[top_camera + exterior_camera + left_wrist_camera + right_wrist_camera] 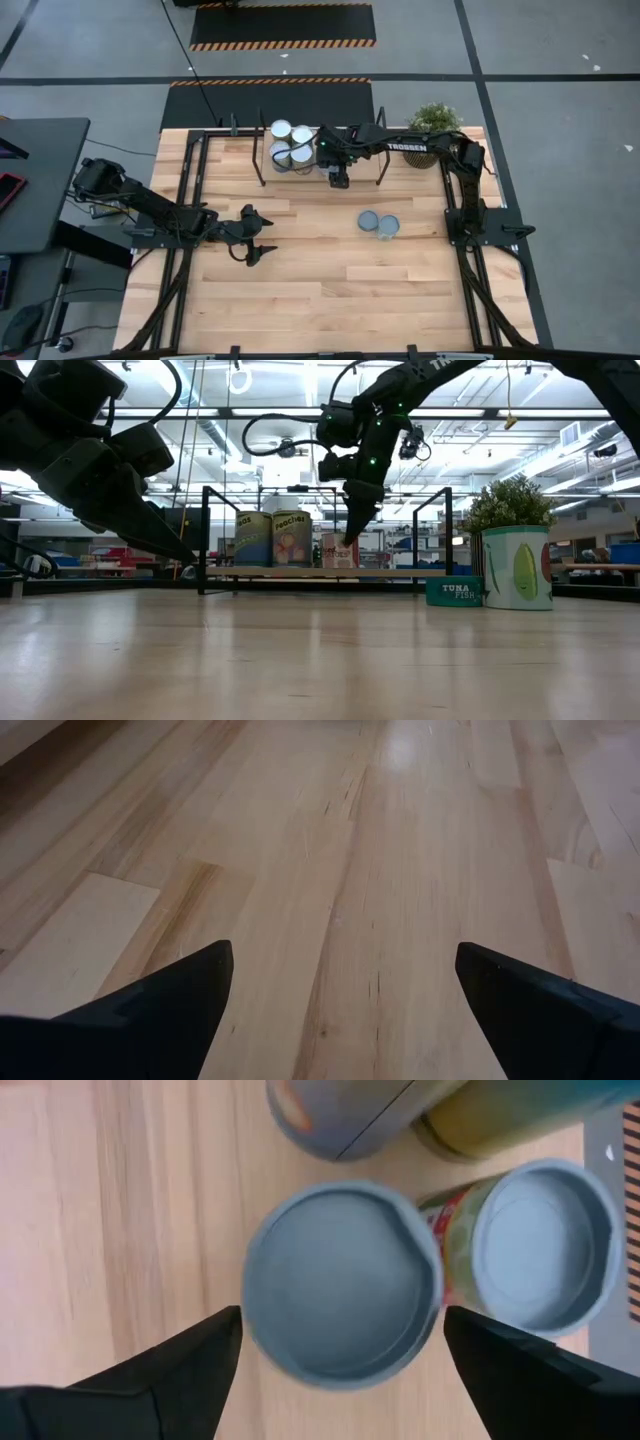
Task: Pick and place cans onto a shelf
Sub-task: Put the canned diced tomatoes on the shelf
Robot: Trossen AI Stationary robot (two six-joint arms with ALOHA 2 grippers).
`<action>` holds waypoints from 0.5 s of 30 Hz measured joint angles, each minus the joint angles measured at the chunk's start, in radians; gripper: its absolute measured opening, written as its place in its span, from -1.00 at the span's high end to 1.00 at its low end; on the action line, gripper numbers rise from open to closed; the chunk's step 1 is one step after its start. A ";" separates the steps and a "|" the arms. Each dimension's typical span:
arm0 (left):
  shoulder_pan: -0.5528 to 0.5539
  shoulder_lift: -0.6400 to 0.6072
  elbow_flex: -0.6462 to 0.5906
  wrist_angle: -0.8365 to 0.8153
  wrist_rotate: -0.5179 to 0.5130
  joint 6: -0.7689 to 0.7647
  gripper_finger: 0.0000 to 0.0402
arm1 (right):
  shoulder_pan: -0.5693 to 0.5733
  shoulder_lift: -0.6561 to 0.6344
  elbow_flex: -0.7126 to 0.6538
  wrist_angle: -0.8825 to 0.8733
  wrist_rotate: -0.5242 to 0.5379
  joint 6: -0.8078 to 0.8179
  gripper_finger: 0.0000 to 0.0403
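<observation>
- Left gripper point(259, 250) parked at 9 o'clock on the table point(330, 290), fingers spread wide, empty.
- Shelf point(240, 170) at 12 o'clock; cans point(290, 145) upright on it; one label possibly "PEACHES".
- Right gripper point(338, 181) directly above just-placed can point(342, 1280), fingers parted, clear of its sides.
- Two cans point(379, 223) remaining at 3 o'clock, nearer right arm; "TUNA" legible.

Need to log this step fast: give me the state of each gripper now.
Left gripper: open, holding nothing, low over the bare table.
Right gripper: open, its fingers clear either side of a can on the shelf.
</observation>
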 joint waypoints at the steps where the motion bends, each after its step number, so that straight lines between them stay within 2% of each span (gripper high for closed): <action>1: 0.000 0.000 0.000 0.000 0.000 0.000 -0.94 | 0.004 0.000 0.000 -0.011 0.014 -0.001 -0.76; 15: 0.000 0.000 0.000 0.000 0.000 0.000 -0.94 | 0.021 -0.001 0.000 -0.075 0.250 0.073 -0.76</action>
